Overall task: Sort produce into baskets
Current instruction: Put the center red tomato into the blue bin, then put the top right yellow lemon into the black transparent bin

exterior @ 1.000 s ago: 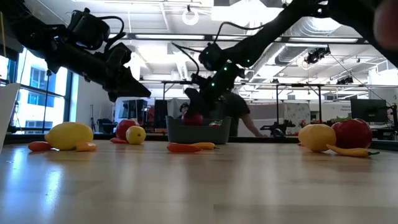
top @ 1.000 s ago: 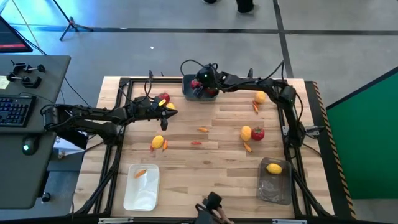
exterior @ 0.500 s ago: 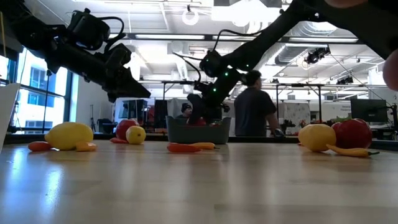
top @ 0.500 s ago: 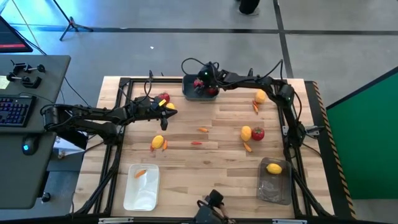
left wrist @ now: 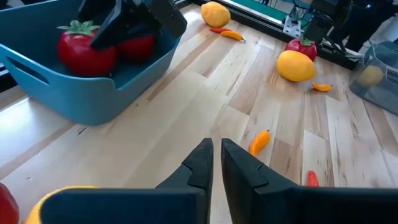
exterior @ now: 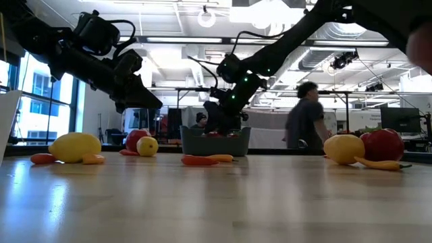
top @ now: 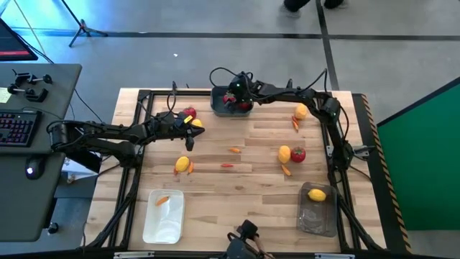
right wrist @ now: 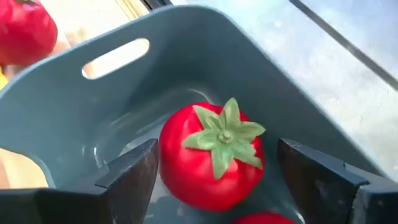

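We have the right gripper (right wrist: 214,174) down inside the blue-grey basket (top: 218,106) at the far edge of the tabletop (top: 244,194), its jaws spread wide on either side of a red tomato (right wrist: 211,155) that sits on the basket floor, the fingers clear of it. The step in hand looks like the release, so we should lift straight up out of the basket with the jaws wide, taking care not to catch the rim or nudge the tomato back out.

The left gripper (left wrist: 214,165) hovers over the tabletop just left of the blue-grey basket, jaws nearly together and holding nothing; a small lemon (top: 197,123) and another red tomato (top: 189,114) lie beside it.

In the blue-grey basket we count two tomatoes in the left wrist view. The white basket (top: 164,216), at the near edge well away from the blue-grey one, holds one orange pepper piece (top: 162,201). The smoky basket (top: 317,208), near right and equally far from it, holds one lemon (top: 316,195).

Still loose nearer the blue-grey basket: lemons, a tomato and several pepper pieces
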Robot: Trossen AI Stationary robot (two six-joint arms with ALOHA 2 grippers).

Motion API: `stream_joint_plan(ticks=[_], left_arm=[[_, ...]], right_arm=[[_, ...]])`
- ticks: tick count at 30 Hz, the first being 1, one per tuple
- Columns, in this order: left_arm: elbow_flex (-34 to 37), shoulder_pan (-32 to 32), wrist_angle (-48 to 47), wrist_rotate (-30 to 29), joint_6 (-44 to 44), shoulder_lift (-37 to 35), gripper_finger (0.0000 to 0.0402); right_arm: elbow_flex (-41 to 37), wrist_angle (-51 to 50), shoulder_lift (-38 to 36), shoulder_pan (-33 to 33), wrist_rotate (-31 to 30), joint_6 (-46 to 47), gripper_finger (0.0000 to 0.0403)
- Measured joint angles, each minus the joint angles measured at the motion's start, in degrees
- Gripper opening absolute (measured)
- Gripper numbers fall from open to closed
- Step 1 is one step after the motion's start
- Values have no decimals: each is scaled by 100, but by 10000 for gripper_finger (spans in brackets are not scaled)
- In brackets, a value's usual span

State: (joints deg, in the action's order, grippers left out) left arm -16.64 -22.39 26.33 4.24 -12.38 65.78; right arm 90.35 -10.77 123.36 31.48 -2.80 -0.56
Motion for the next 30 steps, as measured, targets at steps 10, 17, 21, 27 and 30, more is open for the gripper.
stream_joint_plan(ticks=[10, 17, 21, 27, 30], left_arm=[[0, 0, 1, 1, 33, 0, 28], [0, -15, 9, -33, 157, 0, 9], [0, -17, 9, -34, 203, 0, 2], [0, -22, 11, -55, 210, 0, 1], [0, -20, 16, -55, 214, 0, 1]], right_arm=[[1052, -1431, -75, -141, -120, -356, 265], [362, -808, -512, -443, -518, -473, 81], [-517, 55, -840, -582, -544, -173, 12], [-1982, 927, -1644, -964, -692, 774, 13], [-2583, 958, -2203, -1318, -1098, 1126, 3]])
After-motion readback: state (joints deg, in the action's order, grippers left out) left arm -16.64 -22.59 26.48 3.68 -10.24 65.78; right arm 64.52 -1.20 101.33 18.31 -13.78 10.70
